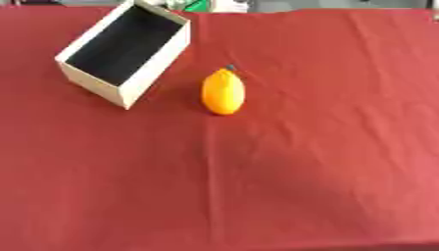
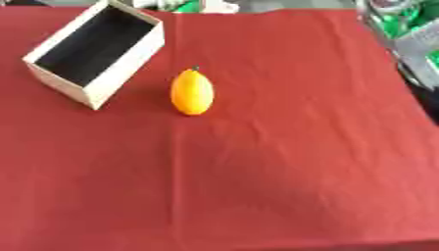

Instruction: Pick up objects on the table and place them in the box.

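Orange fruit [image 1: 223,92] just right of box [image 1: 155,69], untouched. Neither hand visible, finger state unknown. Risk: rounded fruit rolling when nudged.

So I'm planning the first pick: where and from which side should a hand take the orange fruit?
Probably around its wide middle, coming from above. The orange fruit sits upright on the red cloth, stem end on top, with open cloth on both sides. The box sits apart on its left, so fingers should fit.
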Controlling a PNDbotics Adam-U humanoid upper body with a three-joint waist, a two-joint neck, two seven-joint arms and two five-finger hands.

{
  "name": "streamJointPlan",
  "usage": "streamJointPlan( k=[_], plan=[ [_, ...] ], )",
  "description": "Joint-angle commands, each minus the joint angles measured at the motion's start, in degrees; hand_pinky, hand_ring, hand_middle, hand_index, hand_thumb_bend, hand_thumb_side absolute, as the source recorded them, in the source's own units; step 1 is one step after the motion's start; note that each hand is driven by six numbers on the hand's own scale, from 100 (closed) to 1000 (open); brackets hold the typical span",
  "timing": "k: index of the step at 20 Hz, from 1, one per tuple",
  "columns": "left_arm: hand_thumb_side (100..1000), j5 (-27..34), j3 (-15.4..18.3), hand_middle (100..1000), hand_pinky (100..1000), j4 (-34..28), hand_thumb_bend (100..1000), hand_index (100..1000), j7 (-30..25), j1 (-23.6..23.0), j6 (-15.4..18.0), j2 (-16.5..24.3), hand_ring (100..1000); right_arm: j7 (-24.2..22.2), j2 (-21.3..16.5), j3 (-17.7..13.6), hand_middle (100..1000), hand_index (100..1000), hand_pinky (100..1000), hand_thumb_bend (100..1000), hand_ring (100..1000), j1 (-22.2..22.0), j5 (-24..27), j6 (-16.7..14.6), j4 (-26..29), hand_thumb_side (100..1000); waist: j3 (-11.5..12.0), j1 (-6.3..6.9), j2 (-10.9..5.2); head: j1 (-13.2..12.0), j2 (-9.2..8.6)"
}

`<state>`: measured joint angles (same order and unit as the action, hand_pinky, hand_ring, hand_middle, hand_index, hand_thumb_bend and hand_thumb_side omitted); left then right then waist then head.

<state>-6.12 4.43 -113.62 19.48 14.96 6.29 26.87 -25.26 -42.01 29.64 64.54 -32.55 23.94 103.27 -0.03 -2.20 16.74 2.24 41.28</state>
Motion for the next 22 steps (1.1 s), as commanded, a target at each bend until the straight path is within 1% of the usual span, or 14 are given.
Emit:
streamJointPlan(
  k=[1,3,6,11,13,15,19,21,22],
  plan=[
    [613,0.15,0.05,612,473,-0.97,380,815,-0.26,0.13,0.04,2.05,548,-3.64,0.84,2.58,844,867,890,100,912,3.74,0.35,0.73,-2.18,1000,-0.02,0.19,-1.40,0.22,0.22],
    [613,0.19,0.00,612,473,-0.97,379,815,-0.32,0.08,0.01,2.02,548,-5.07,2.35,4.01,844,870,892,100,912,5.62,0.49,1.32,-3.44,1000,-0.11,0.21,-1.46,0.23,0.22],
    [613,0.26,-0.10,611,472,-0.97,379,815,-0.45,0.07,-0.01,1.99,548,-6.40,4.23,5.48,844,873,894,100,913,7.19,1.23,2.31,-5.09,1000,-0.18,0.29,-1.51,0.16,0.04],
    [613,0.37,-0.15,611,472,-0.97,377,815,-0.54,0.01,-0.04,1.87,548,-8.10,6.58,7.22,846,880,896,100,915,8.28,1.68,3.37,-7.85,1000,-0.20,0.44,-1.47,0.18,-0.08],
    [613,0.43,-0.18,611,472,-0.97,377,815,-0.59,0.07,-0.04,1.79,548,-9.04,7.65,7.78,849,889,899,100,915,8.65,1.75,3.72,-9.10,982,-0.18,0.49,-1.44,0.30,-0.13],
    [613,0.48,-0.21,611,472,-0.97,377,815,-0.63,0.09,-0.05,1.72,547,-10.22,8.87,8.25,852,896,901,100,918,9.10,2.10,4.10,-10.35,940,-0.16,0.55,-1.41,0.40,-0.21],
    [614,0.60,-0.27,611,472,-0.97,373,815,-0.72,0.12,-0.06,1.61,547,-13.41,11.10,9.26,866,921,914,100,932,9.89,3.59,4.80,-12.64,789,-0.04,0.64,-1.34,0.60,-0.46],
    [614,0.63,-0.27,611,472,-0.97,370,814,-0.71,0.12,-0.07,1.60,547,-15.33,11.65,9.77,870,930,923,140,941,10.14,4.36,4.73,-13.35,713,0.01,0.61,-1.32,0.62,-0.56],
    [614,0.63,-0.28,611,472,-0.97,366,814,-0.71,0.11,-0.08,1.60,547,-16.26,11.80,9.99,878,939,926,176,947,10.22,4.39,4.58,-13.61,669,0.01,0.59,-1.30,0.61,-0.58]
  ],
)
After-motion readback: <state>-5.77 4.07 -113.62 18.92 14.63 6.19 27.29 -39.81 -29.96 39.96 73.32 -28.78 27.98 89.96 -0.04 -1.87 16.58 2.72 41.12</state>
